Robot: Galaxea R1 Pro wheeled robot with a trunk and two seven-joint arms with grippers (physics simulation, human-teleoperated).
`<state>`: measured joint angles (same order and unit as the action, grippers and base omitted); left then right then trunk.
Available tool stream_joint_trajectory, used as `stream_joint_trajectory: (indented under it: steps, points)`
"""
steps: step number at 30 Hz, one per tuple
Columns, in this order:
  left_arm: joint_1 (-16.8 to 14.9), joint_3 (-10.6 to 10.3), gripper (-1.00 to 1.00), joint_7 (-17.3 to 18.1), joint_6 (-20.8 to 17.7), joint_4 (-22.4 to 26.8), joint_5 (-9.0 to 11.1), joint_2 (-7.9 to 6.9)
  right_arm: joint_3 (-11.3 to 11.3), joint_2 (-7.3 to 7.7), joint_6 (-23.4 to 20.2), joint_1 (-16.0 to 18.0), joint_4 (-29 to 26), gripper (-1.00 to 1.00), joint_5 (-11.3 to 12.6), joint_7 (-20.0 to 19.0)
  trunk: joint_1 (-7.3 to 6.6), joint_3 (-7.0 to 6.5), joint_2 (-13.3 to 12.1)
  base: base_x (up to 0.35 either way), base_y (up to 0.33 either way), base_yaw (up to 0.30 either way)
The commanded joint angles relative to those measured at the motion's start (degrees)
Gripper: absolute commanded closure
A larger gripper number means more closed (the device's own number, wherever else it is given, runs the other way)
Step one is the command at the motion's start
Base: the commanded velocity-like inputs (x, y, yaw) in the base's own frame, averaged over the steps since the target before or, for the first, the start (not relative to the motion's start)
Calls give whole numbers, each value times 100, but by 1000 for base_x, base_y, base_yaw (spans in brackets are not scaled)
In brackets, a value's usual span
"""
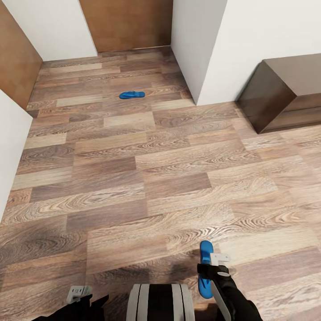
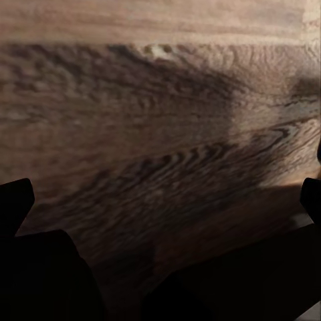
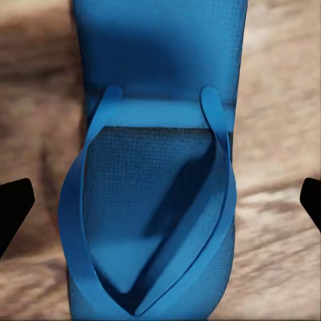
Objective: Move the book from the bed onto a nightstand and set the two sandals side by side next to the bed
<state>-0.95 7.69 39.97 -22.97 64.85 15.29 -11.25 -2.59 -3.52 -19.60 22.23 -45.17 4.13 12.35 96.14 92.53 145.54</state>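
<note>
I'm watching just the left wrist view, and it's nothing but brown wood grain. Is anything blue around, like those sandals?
Observer: Yes. One blue sandal is right at the right gripper. The fingers are spread on either side of it and are not touching it.
Operator: And the other one?
Observer: The second sandal lies far ahead on the plank floor, near a white wall corner.
Operator: Any furniture?
Observer: A dark brown cabinet stands against the wall on the right.

We see even, soft light across the wood floor (image 1: 133, 178) in the head view, without glare. The left wrist view is dim, shadowed and blurred. The right wrist view is bright, its sandal (image 3: 157, 167) soft-edged, shading its own sole.
</note>
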Motion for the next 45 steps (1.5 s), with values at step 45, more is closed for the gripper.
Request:
stream_joint_trajectory:
  steps: [45]
  points:
    - [-1,5,-100,15,-50,1,44,0,-22,1,-24,1,-7,-100,39,44,38,335,21,0,0,0]
